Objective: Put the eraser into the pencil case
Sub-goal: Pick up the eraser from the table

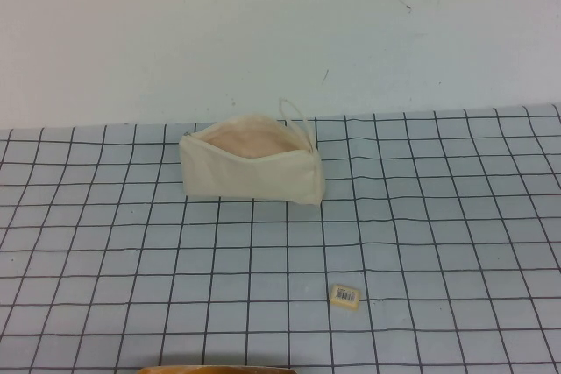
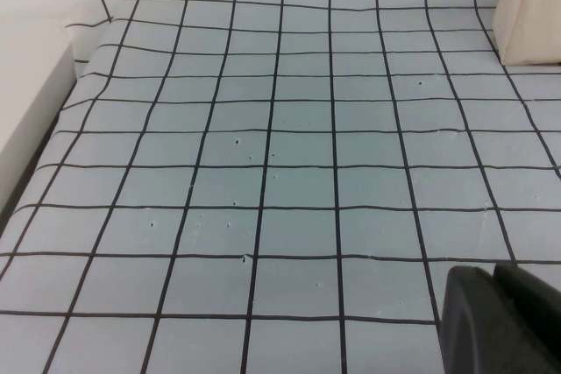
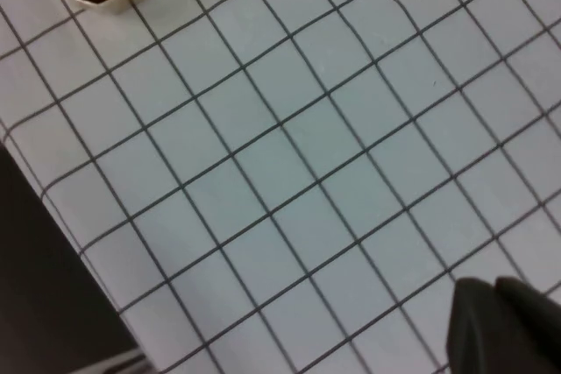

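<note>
A brown-rimmed container [image 1: 219, 369] peeks in at the near table edge; just beyond it the eraser [image 1: 345, 295] lies untouched on the gridded mat [image 1: 438, 216], well apart from the pencil case [image 1: 250, 164], which gapes unzipped at the far side. Nothing is done yet. The left gripper [image 2: 504, 321] and right gripper [image 3: 504, 326] show only in their own wrist views, each well above bare mat and carrying nothing; their spread cannot be judged.
</note>
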`<state>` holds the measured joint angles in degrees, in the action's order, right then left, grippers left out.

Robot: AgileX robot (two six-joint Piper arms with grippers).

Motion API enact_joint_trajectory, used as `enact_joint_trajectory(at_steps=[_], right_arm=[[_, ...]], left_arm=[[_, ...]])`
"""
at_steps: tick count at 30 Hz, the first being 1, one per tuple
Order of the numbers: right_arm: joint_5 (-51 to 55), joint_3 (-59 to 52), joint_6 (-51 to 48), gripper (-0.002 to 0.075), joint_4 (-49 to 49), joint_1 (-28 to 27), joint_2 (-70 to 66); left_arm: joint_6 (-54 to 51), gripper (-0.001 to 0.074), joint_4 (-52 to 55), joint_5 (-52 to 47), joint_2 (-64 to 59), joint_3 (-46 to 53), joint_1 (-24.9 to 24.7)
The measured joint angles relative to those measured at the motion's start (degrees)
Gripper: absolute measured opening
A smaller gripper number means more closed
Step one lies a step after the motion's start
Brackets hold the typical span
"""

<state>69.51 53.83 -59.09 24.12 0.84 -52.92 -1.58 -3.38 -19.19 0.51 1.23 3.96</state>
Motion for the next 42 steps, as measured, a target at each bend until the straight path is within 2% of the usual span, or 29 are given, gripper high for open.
enact_joint_trajectory(at_steps=[3, 11, 18, 20, 22, 24, 27, 29, 33, 42], right_arm=[[0.0, 4.3, -1.2, -0.0001, -0.7, 2.7, -7.1], [-3.6, 13.6, 3.8, -0.0001, -10.2, 19.3, -22.9], [-9.4, 20.2, 5.1, 0.0, -12.0, 30.1, -36.6], [-10.9, 22.0, 5.1, 0.0018, -13.0, 32.5, -40.3], [-11.6, 23.3, 5.1, 0.0072, -13.8, 34.3, -43.6], [-12.4, 24.2, 5.1, 0.0171, -14.4, 35.3, -47.0], [-14.8, 25.0, 6.1, 0.0378, -14.8, 35.9, -51.3], [-16.9, 25.4, 7.3, 0.0465, -15.1, 35.9, -53.8], [-19.5, 26.2, 8.1, 0.0494, -16.0, 35.9, -57.9], [-24.5, 29.1, 13.4, 0.0436, -17.3, 35.9, -65.0]], left_arm=[[0.0, -0.0002, 0.0, 0.0, 0.0, 0.0, 0.0], [0.0, -0.0001, 0.0, 0.0, 0.0, 0.0, -0.1], [0.0, -0.0001, 0.0, 0.0, 0.0, 0.0, -0.1], [0.0, -0.0001, 0.0, 0.0, 0.0, 0.0, -0.1], [0.0, -0.0001, 0.0, 0.0, 0.0, 0.0, -0.1], [0.0, -0.0001, 0.0, 0.0, 0.0, 0.0, -0.1], [0.0, -0.0001, 0.0, 0.0, 0.0, 0.0, -0.1], [0.0, -0.0001, 0.0, 0.0, 0.0, 0.0, -0.1], [0.0, -0.0001, 0.0, 0.0, 0.0, 0.0, -0.1], [0.0, -0.0001, 0.0, 0.0, 0.0, 0.0, -0.1]])
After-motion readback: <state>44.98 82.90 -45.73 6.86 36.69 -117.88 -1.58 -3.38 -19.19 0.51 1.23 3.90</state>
